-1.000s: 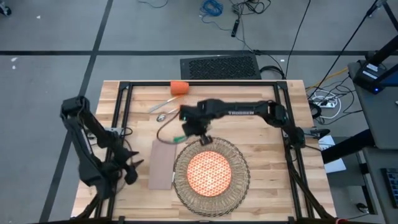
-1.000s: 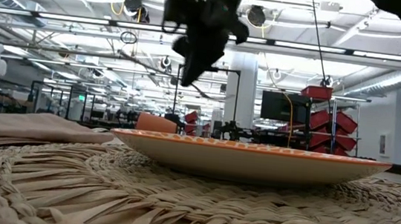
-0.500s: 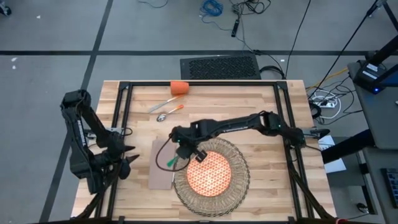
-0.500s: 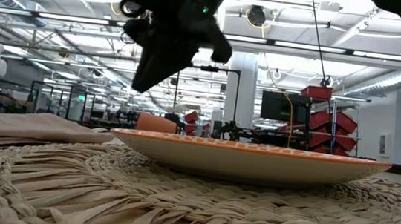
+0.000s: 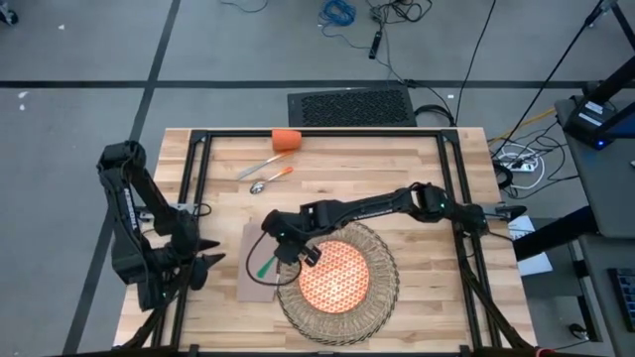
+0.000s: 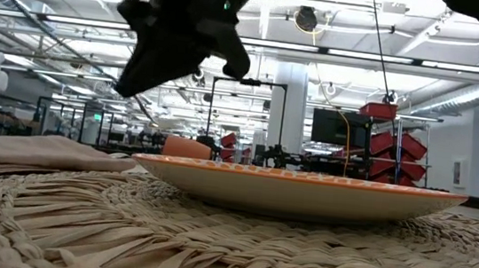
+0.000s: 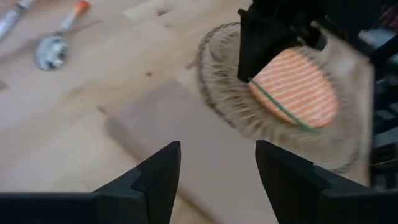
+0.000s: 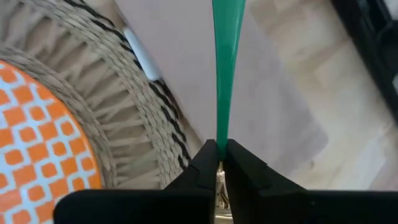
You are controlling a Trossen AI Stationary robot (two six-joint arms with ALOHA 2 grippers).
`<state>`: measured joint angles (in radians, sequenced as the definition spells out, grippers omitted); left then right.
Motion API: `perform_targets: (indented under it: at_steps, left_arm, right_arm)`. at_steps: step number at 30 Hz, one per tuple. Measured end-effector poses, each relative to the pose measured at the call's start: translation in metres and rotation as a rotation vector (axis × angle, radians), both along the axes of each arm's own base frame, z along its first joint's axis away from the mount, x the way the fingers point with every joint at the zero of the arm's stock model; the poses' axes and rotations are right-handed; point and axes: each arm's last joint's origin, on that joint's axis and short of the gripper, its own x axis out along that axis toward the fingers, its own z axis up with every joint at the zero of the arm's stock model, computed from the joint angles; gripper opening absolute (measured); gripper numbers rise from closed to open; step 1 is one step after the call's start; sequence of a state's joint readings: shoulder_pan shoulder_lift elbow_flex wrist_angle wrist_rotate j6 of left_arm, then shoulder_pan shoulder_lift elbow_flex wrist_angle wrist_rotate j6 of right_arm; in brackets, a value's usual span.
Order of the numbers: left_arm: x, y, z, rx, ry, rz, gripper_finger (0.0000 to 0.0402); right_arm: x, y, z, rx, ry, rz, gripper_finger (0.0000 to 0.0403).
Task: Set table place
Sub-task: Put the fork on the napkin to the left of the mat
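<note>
My right gripper [image 5: 281,250] hangs over the left rim of the woven placemat [image 5: 382,260], shut on a green-handled fork [image 5: 263,266]. The fork's handle [image 8: 224,68] reaches out over the beige napkin [image 5: 254,283]. The orange-patterned plate [image 5: 337,280] lies on the placemat. My left gripper [image 5: 203,263] waits open near the table's left edge, nothing between its fingers [image 7: 163,171]. An orange cup [image 5: 286,139], a knife [image 5: 260,165] and a spoon [image 5: 270,180] lie on the table's far part. My right gripper pinches the fork's green handle at its narrow end [image 8: 219,138] between its two fingers. The fingers slant down toward the table's near left, in line with the handle. The handle sticks out past the fingertips, above the napkin [image 8: 267,93]; the tines are hidden behind the fingers.
The table's black metal frame [image 5: 189,188] runs along its left, far and right sides. The right arm [image 5: 377,206] stretches across the table's middle. In the low view the plate [image 6: 296,189] and the placemat [image 6: 210,247] fill the foreground, and the napkin [image 6: 23,151] lies at the left.
My right gripper has carried the fork from over the placemat's far rim toward the table's near left, sinking and rolling as it went; the green handle now reaches over the napkin. Its fingers have stayed shut on the fork.
</note>
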<state>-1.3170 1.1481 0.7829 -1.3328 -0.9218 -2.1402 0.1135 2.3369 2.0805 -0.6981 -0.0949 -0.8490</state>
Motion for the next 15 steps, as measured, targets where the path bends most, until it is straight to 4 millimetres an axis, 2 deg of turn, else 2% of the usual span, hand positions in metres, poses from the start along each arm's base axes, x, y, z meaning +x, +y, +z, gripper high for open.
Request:
perform_targets:
  at_steps: [5,10,15]
  left_arm:
    - [0.002,0.001,0.008,-0.120,-0.093,0.004,0.0194]
    - [0.006,0.002,0.017,-0.239,-0.081,-0.011,0.0194]
    - [0.014,0.009,0.025,-0.346,-0.078,-0.014,0.0194]
  right_arm:
    - [-0.001,0.019,0.007,-0.082,-0.036,0.056,0.0000]
    - [-0.004,0.035,0.008,-0.213,-0.059,0.089,0.0000]
    - [-0.002,0.036,0.009,-0.273,-0.085,0.075,0.0000]
